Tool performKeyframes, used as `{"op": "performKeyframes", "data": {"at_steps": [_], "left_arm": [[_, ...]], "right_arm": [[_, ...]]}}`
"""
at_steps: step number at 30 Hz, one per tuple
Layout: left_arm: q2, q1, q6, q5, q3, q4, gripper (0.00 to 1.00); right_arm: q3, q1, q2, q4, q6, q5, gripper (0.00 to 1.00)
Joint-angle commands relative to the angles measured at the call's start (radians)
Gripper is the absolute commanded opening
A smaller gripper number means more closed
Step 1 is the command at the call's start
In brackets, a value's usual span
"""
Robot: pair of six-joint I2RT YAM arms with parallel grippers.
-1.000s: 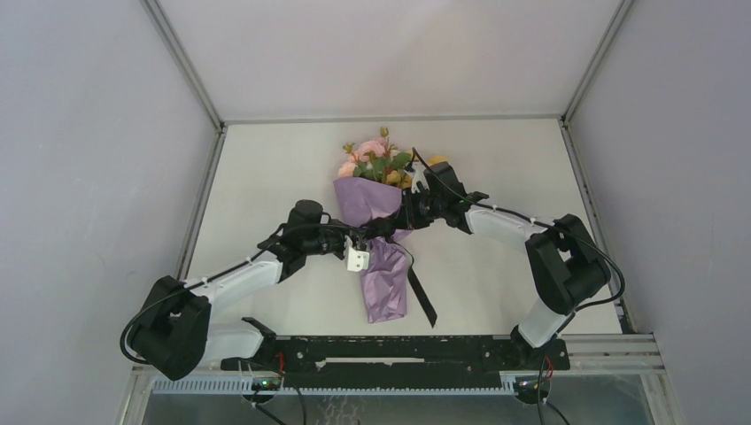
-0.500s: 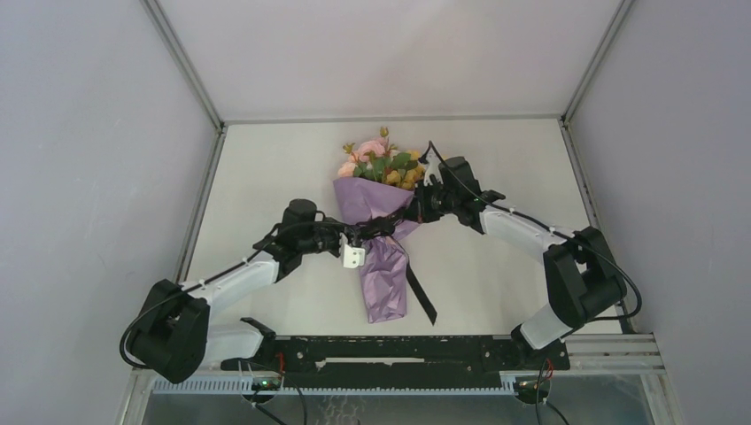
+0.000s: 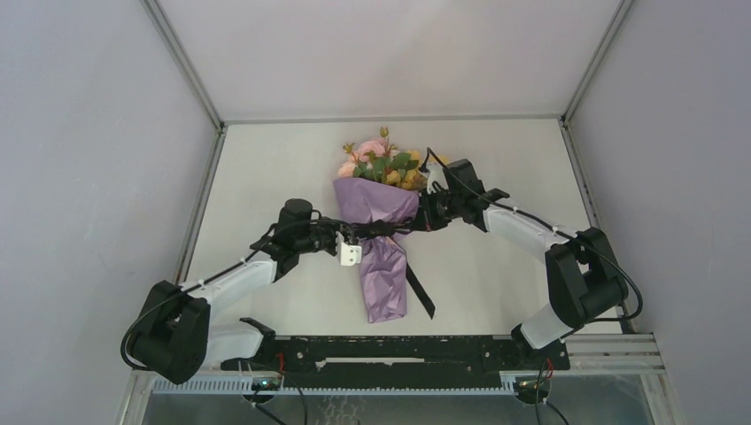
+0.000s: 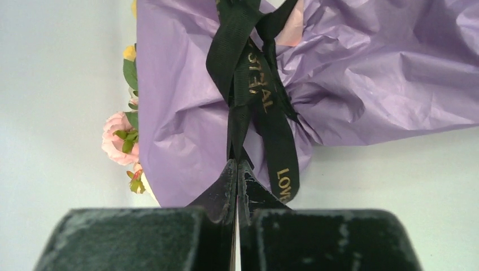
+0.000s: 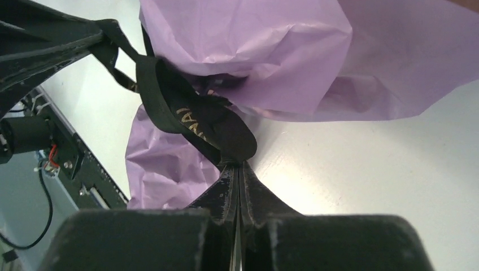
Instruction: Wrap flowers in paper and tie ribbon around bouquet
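The bouquet (image 3: 383, 274) lay mid-table (image 3: 505, 274), blossoms toward the far edge. The left gripper (image 4: 237, 165) and right gripper (image 5: 238, 165) each clamped a ribbon (image 4: 248, 84) end; pulling evenly apart should cinch it.

bouquet (image 3: 386, 283): purple cone lying flat mid-surface; wide end toward the far edge, narrow end toward the near edge
flowers (image 3: 379, 164): pink and yellow blossoms with green leaves; sticking out of the wide end
paper (image 3: 376, 202): lilac, crinkled; pinched in at the waist, flaring on both sides
ribbon (image 3: 421, 292): black with gold lettering; crossed and cinched around the waist; strands running slack left and right; one loose tail on the surface just right of the narrow end
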Motion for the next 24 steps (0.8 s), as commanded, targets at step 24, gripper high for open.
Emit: {"op": "performKeyframes", "data": {"at_steps": [24], "left_arm": [[-0.019, 0.021, 0.019, 0.063, -0.043, 0.040, 0.00]], "right_arm": [[-0.245, 0.022, -0.063, 0.519, 0.383, 0.069, 0.43]]}}
